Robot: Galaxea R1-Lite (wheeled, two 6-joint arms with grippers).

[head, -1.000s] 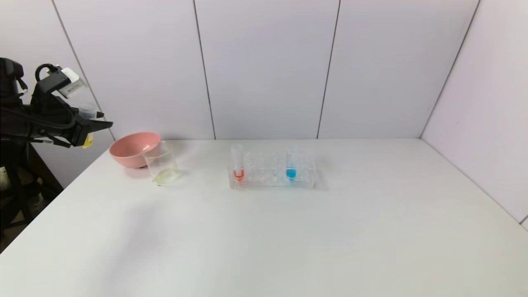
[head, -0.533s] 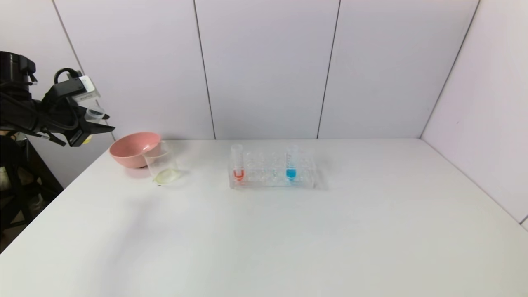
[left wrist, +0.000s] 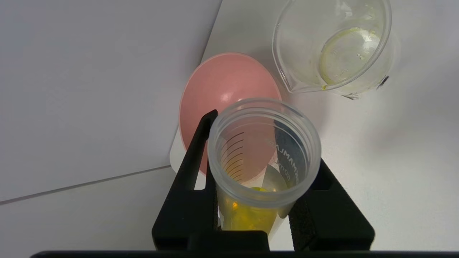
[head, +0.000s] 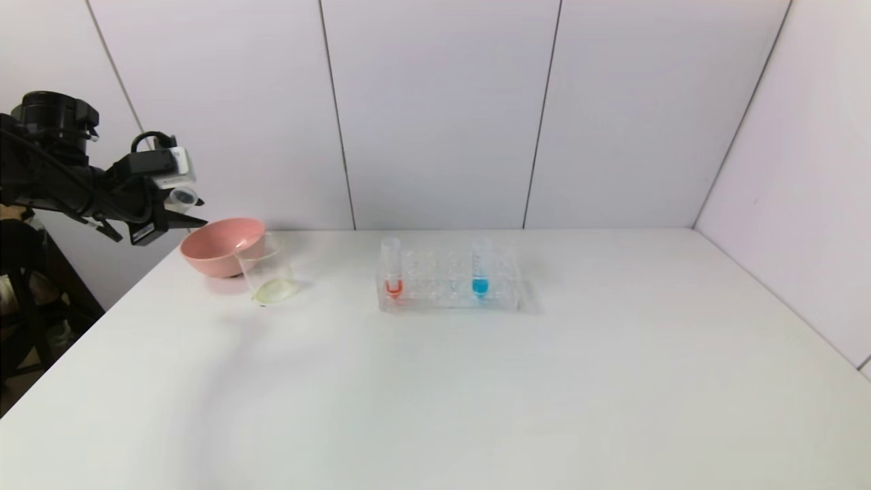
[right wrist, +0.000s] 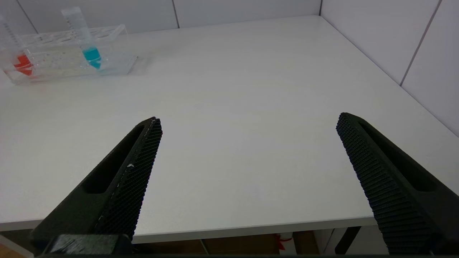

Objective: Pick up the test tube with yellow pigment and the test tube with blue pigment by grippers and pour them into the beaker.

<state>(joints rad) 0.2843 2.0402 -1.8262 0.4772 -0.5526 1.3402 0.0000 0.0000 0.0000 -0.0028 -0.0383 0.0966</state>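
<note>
Both fingers of the left gripper (left wrist: 263,200) clamp the yellow tube (left wrist: 263,154) above the pink bowl (left wrist: 229,86), near the beaker (left wrist: 333,46). The right gripper (right wrist: 247,129) is wide open and empty.

We see even, bright, diffuse light w/ soft faint shadows on the white desk (head: 476,395). Small glare on the pink bowl (left wrist: 226,96); head view slightly soft overall.

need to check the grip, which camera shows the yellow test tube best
The left wrist view: the test tube with yellow pigment is in the lower middle of the frame, clamped in the left gripper, open mouth toward the camera. The head view shows only a small bit of it. The right wrist view misses it.
</note>
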